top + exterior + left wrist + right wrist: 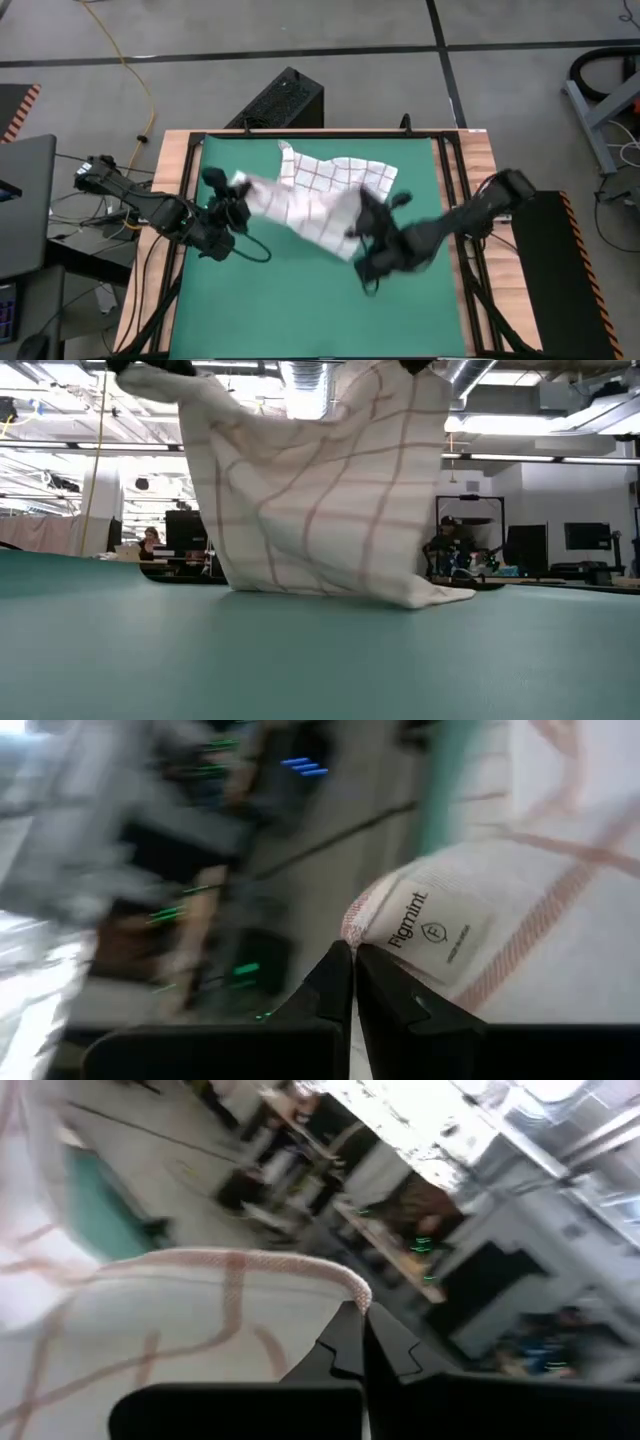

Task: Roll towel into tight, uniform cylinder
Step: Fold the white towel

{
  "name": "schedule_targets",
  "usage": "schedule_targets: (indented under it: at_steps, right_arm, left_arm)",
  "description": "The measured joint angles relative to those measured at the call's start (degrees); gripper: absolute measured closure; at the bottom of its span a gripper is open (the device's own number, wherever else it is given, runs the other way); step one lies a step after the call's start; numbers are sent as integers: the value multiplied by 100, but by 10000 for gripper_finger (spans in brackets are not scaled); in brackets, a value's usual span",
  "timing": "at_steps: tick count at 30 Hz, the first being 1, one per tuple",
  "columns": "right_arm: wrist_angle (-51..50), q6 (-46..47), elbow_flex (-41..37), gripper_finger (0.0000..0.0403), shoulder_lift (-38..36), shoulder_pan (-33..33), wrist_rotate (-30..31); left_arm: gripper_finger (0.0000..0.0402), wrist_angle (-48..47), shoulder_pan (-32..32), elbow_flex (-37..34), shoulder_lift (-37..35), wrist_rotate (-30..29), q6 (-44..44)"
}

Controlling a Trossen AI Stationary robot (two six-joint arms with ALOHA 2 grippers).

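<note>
Towel (320,195): white cloth with red-brown checks, lifted off the green mat (300,300) and hanging between the two grippers; one lower corner trails on the mat, seen in the low view (430,597).
Left gripper (235,190): jaws pinched together on a hemmed corner of the towel, the corner bearing a small label (425,925); cloth runs away from the jaws toward the other arm.
Right gripper (365,200): jaws closed on the towel's hemmed top edge (250,1260); cloth drapes below and behind the jaws.
Stage, as judged: towel held up by two points, probably to spread it flat before any rolling; no roll begun.
Slack: cloth sags and bunches between the two sets of jaws, not taut.
Risk 1: grips look shallow, right at the hem; a quick pull apart could slip a corner free and drop the cloth in a heap.
Risk 2: laying it down while still bunched would trap folds, giving an uneven, loose cylinder.
Risk 3: the trailing corner may drag on the mat and fold under as the jaws travel.
Surface (170,200): wooden edge shows around the mat.
</note>
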Motion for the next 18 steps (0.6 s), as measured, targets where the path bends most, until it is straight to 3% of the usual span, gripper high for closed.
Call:
schedule_targets:
  at_steps: [2, 6, 12, 18]
  right_arm:
    - [125, -611, 160, 394, -279, -283, -53]
    - [1055, -2174, 494, 395, -669, -156, -19]
    - [3274, -4582, 771, 395, -778, 809, -35]
    - [5529, -7061, 1210, 396, -355, 2000, -16]
  left_arm:
    - [401, 225, 8, 0, -46, -477, 324]
    - [401, 832, -300, 196, -83, -548, 842]
    - [401, 2023, -1125, 812, 34, -818, 1757]
    - [401, 3946, -2393, 1538, 335, -373, 3344]
